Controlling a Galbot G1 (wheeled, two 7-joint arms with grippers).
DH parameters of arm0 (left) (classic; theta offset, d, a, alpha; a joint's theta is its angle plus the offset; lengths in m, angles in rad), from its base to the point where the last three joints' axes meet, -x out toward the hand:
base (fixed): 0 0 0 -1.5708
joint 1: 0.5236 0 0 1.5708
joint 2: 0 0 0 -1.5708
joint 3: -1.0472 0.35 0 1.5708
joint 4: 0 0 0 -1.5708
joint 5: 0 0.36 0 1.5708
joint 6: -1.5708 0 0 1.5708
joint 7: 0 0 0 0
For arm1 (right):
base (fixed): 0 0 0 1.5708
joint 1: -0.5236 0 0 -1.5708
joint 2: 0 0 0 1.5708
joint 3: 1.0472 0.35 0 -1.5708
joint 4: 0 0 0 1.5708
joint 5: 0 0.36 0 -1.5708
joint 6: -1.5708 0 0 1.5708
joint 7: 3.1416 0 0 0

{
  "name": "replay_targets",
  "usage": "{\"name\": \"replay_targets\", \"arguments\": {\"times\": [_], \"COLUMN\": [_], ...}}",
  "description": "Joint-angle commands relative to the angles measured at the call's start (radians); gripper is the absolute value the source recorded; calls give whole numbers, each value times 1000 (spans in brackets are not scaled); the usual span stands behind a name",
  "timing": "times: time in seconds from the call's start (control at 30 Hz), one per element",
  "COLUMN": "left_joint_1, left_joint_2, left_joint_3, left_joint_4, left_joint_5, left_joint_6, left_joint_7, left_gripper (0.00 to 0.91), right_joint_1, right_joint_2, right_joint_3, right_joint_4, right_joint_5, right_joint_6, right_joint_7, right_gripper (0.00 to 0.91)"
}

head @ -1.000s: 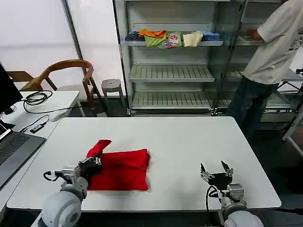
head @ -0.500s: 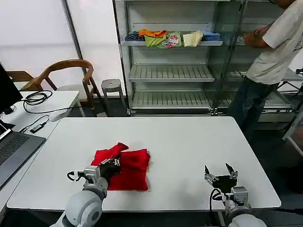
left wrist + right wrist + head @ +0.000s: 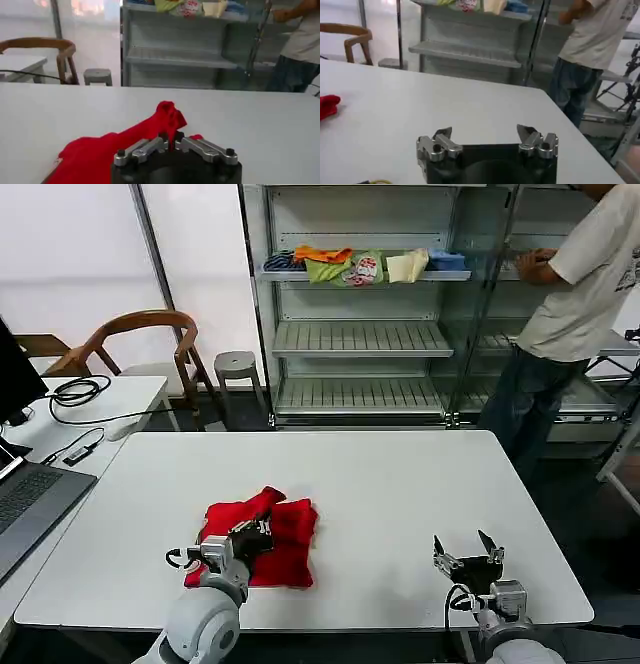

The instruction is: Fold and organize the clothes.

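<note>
Sleeve now farther right in left claw (image 3: 262, 529)

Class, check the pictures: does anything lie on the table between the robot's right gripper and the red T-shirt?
Nothing visible does. Bare white table separates the open right gripper from the red T-shirt, which the left gripper holds by a fold.

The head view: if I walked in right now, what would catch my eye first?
A bright red T-shirt lies bunched on the near-left part of the white table, and the robot's left hand is shut on a fold of it, lifting the cloth. The right hand waits open over the bare near-right of the table. Behind, small colourful folded garments sit on a top shelf.
</note>
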Motion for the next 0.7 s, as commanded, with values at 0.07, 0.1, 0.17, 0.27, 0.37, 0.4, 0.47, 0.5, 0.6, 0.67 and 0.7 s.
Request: {"name": "replay_targets", "arguments": {"times": [0.07, 0.1, 0.17, 0.27, 0.37, 0.4, 0.47, 0.5, 0.6, 0.67, 0.7], "left_joint_1": [1, 1, 1, -2, -17, -21, -34, -37, -33, -25, -24], "left_joint_2": [-49, -58, -67, -86, -119, -128, -148, -156, -163, -159, -156], "left_joint_3": [19, 20, 20, 20, 19, 21, 26, 27, 28, 21, 15], "left_joint_4": [1, 4, 8, 12, 17, 26, 46, 49, 41, 13, 0], "left_joint_5": [15, 15, 16, -11, -92, -94, -96, -98, -100, -99, -99], "left_joint_6": [-2, -2, 1, -13, -56, -66, -94, -95, -113, -125, -128], "left_joint_7": [-10, -13, -16, -16, -16, -14, -3, 2, 16, 31, 36], "left_gripper": [40, 907, 907, 907, 907, 907, 907, 907, 907, 907, 907], "right_joint_1": [-8, -10, -13, -18, -25, -29, -37, -40, -45, -44, -43], "right_joint_2": [-9, -11, -15, -18, -16, -17, -19, -21, -27, -27, -26], "right_joint_3": [7, 8, 11, 16, 17, 17, 21, 23, 30, 30, 28], "right_joint_4": [5, 6, 8, 9, 11, 12, 14, 14, 13, 13, 13], "right_joint_5": [6, 7, 12, 16, 17, 17, 17, 18, 24, 24, 26], "right_joint_6": [3, 4, 4, 8, 9, 10, 12, 13, 17, 20, 21], "right_joint_7": [-2, -2, -3, -4, -5, -5, -6, -7, -7, -8, -8], "right_gripper": [907, 907, 907, 907, 907, 907, 907, 907, 907, 907, 907]}}
